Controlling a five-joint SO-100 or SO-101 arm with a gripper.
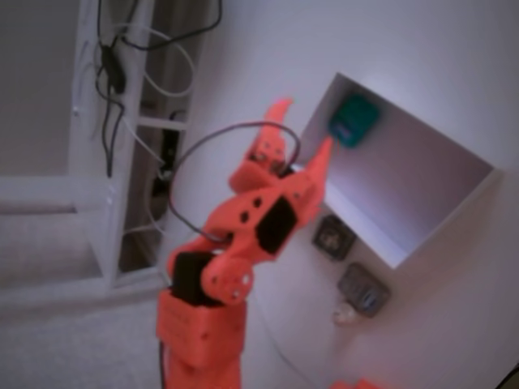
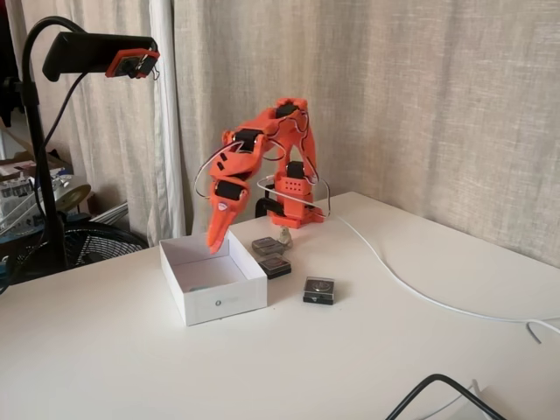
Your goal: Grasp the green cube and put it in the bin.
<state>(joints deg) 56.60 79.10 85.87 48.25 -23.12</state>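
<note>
1. Curtains hang behind the white bench (image 2: 420,350), and I take the bin (image 2: 219,302) on it as my landmark for everything else.
2. Seen from above, the green cube (image 1: 354,120) lies inside the bin (image 1: 438,219), tight in the corner farthest from the arm base, resting on the bin floor.
3. My gripper (image 1: 302,130) hangs over that same corner; the fingers (image 1: 280,109) are spread apart, pinching nothing, and one tip sits above the cube's level and the bin rim.
4. I judge the drop done, so the step in hand is a clean withdrawal.
5. I would keep the fingers spread and lift straight up first, because the near tip is not far above the thin bin wall; a sideways swing could nudge it.
6. Once well above the rim, I would fold back toward the base, away from the dark blocks (image 2: 273,256) lying just outside the bin wall on the base side.
7. The side view hides the cube behind the bin wall, so I rely on the upper camera.
</note>
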